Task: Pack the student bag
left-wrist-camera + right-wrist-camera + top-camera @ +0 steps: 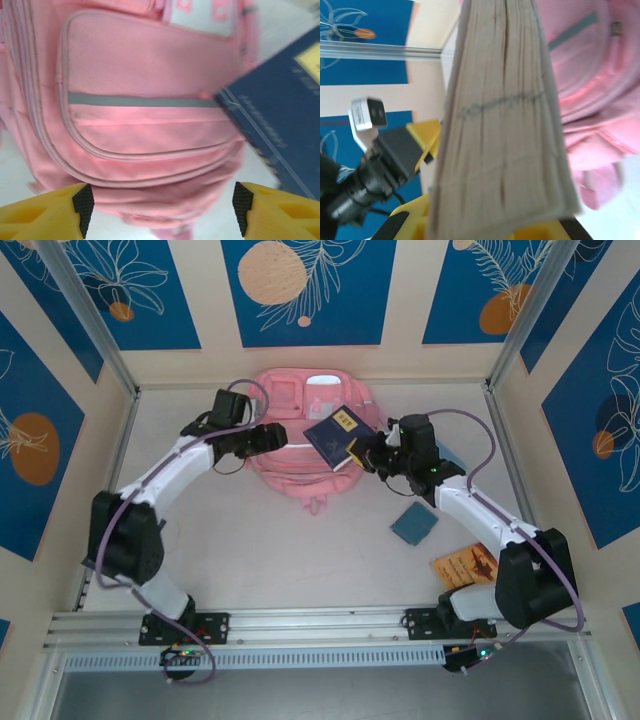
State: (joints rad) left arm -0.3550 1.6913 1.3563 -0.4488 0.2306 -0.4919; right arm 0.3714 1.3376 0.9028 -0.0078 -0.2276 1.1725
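The pink student bag (pixel 300 465) lies flat at the back middle of the table, front pockets up. My right gripper (pixel 368 456) is shut on a dark blue book (pixel 338 434) and holds it tilted over the bag's right side. The book's pale page edge (pixel 505 135) rises from between the yellow fingers (pixel 395 225), with the bag (pixel 600 75) behind it. My left gripper (pixel 278 436) hovers open over the bag's left part. Its black pads (pixel 83 206) stand wide apart above the bag's lower edge (pixel 150 195), holding nothing. The blue book (pixel 280 130) enters from the right.
A small teal notebook (pixel 414 523) lies on the table right of the bag. An orange booklet (pixel 467 565) sits beside the right arm's base. Another blue item (pixel 451 455) peeks out behind the right arm. Metal posts and patterned walls enclose the table.
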